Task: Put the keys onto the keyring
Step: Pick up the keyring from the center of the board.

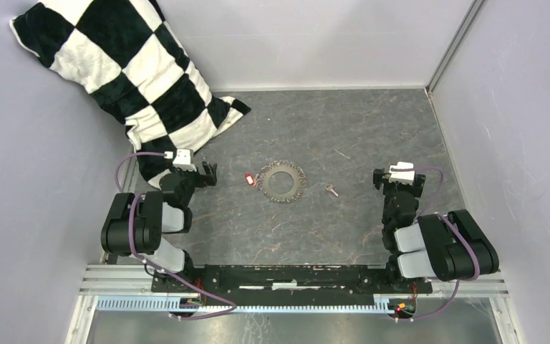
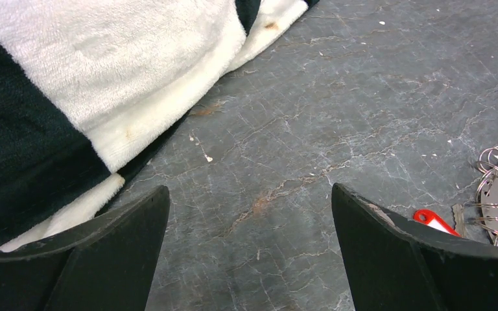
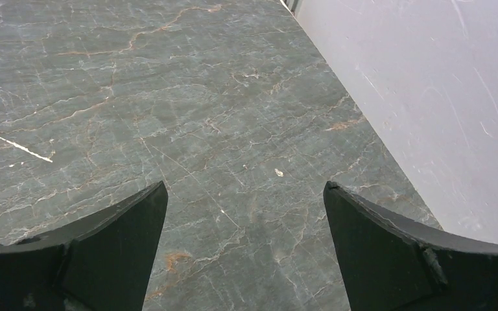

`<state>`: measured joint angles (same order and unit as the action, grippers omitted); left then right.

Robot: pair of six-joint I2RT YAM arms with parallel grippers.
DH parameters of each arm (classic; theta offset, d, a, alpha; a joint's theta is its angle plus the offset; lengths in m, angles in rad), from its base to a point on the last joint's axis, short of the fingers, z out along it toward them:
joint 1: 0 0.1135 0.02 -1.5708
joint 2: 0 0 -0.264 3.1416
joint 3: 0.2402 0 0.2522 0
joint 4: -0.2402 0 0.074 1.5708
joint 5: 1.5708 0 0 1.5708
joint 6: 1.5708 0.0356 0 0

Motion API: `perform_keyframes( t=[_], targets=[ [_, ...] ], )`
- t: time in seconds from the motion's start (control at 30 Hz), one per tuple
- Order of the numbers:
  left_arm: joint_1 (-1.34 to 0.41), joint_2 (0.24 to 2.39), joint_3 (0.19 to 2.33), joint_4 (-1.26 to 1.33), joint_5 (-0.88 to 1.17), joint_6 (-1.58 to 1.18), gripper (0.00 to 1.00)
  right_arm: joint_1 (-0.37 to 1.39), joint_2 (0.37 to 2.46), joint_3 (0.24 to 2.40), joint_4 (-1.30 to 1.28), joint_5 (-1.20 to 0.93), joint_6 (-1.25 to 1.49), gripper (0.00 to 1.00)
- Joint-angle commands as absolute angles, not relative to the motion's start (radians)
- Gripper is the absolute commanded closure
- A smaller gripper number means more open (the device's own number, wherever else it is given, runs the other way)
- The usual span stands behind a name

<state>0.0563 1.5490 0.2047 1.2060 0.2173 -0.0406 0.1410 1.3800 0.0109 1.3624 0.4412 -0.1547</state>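
Well, the left pincer (image 1: pixel 210 174) and right pincer (image 1: pixel 378 179) both gape wide, empty; the key (image 1: pixel 331 190) lies between the keyring (image 1: pixel 281 180) and right pincer, apart from both.

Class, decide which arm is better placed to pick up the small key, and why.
Probably the right. The right hand, open, is nearer the key; the keyring lies between the left hand and it.
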Motion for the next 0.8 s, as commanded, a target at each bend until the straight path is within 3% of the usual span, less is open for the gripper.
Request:
perform_keyframes(
  t=[0.0,0.2,0.3,0.4,0.47,0.6,0.77],
  targets=[
    [0.053,1.540,0.215,1.246,0.207,-0.008,0.00,0.136,1.373,-0.081,1.398,0.432,-0.159,0.02],
    [0.052,1.541,0.216,1.244,0.206,-0.008,0.00,0.135,1.357,-0.089,1.405,0.450,-0.148,0.02],
    [0.061,1.515,0.221,1.235,0.224,-0.011,0.00,0.136,1.249,-0.015,1.156,0.437,-0.139,0.02],
    [0.065,1.428,0.370,0.885,0.271,0.031,0.00,0.133,1.223,0.220,0.742,0.314,-0.050,0.02],
    [0.064,1.409,0.544,0.494,0.323,0.093,0.00,0.133,1.236,0.293,0.671,0.245,0.079,0.02],
    [0.065,1.396,0.794,0.077,0.359,0.153,0.00,0.129,1.290,0.510,0.423,0.164,0.242,0.02],
    [0.060,1.350,0.923,-0.161,0.486,0.179,0.00,0.131,1.382,0.601,0.490,-0.282,0.173,0.02]
  ],
)
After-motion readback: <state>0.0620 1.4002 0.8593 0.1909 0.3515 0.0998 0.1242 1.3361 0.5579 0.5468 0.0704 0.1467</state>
